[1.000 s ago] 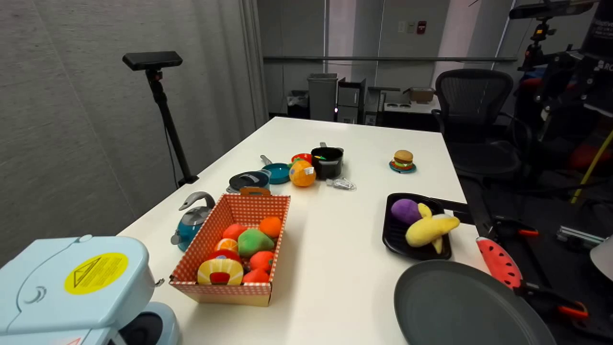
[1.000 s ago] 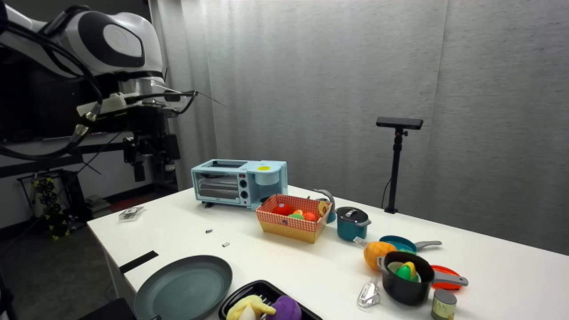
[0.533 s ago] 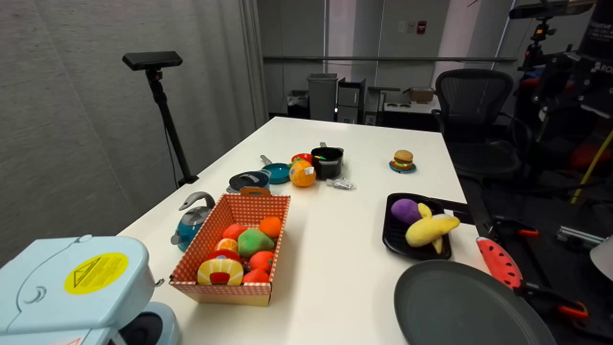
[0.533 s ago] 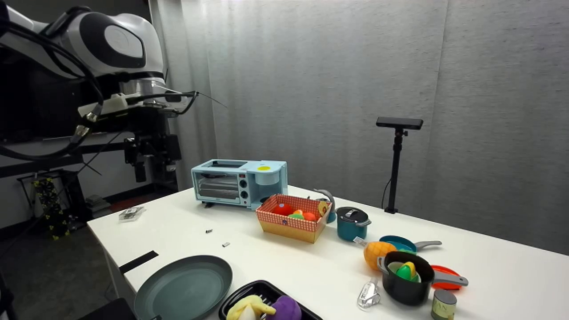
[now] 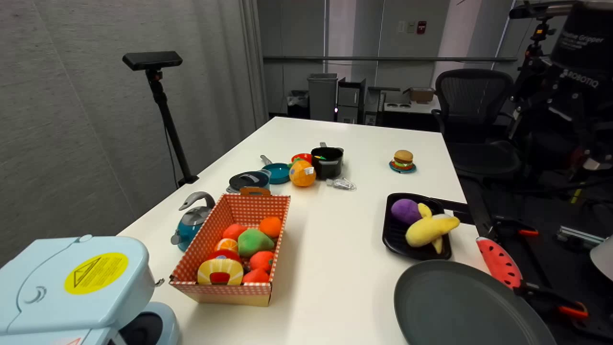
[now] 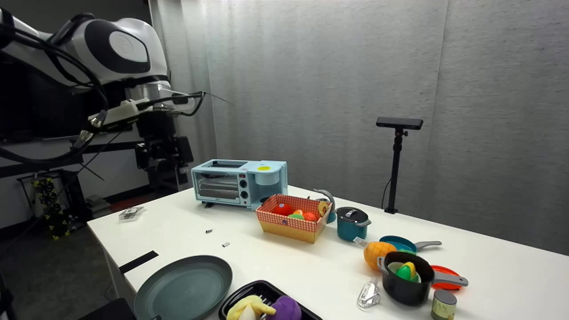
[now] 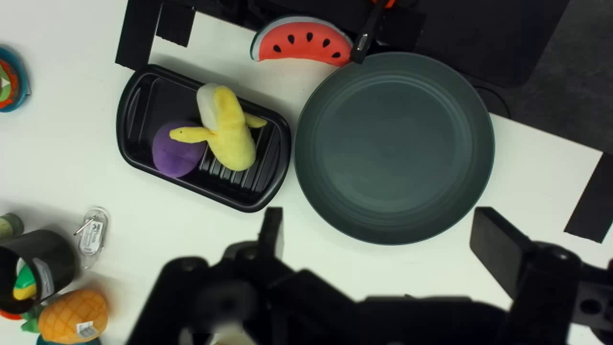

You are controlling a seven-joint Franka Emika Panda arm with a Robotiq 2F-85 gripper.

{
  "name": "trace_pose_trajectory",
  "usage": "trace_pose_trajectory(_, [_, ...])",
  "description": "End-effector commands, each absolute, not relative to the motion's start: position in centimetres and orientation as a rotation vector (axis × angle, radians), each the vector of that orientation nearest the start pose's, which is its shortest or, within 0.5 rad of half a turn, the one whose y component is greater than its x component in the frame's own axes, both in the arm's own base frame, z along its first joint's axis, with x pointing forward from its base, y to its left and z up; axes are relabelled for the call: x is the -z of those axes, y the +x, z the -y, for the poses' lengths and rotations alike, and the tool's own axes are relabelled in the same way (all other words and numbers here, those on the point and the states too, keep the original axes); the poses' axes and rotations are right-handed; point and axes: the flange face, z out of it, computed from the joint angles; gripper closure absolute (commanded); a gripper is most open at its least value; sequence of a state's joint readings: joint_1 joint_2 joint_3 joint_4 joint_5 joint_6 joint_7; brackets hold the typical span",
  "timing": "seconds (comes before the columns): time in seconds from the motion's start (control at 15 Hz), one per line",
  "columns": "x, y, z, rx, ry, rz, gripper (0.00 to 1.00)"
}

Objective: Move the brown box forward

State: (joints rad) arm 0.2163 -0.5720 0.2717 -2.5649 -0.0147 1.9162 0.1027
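Wrist view: your gripper [image 7: 377, 239] gapes wide, nothing held. Brown box [image 6: 286, 226] sits nr far long edge of bench [image 6: 266, 264]; prob. best: cross high, straddle its near wall, pinch gently, slide lvl, fruit [image 5: 255, 242] may spill.

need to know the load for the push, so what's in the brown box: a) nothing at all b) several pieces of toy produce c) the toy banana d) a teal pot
b, since in an exterior view several pieces of toy produce, red, orange and green among them, sit inside the brown box, while the wrist view shows the toy banana in the black tray.
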Motion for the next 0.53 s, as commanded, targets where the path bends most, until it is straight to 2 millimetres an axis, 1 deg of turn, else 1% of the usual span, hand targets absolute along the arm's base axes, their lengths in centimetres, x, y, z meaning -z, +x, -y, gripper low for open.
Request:
trace_pose_trajectory(0.0, [-43.1,32.9,-15.4,0.049,-3.295,0.572,0.0])
trace_pose_trajectory(0.27, [-41.9,34.1,-14.0,0.219,-3.296,0.591,0.0])
trace_pose_trajectory(0.47, [-41.4,35.2,-12.7,0.334,-3.27,0.566,0.0])
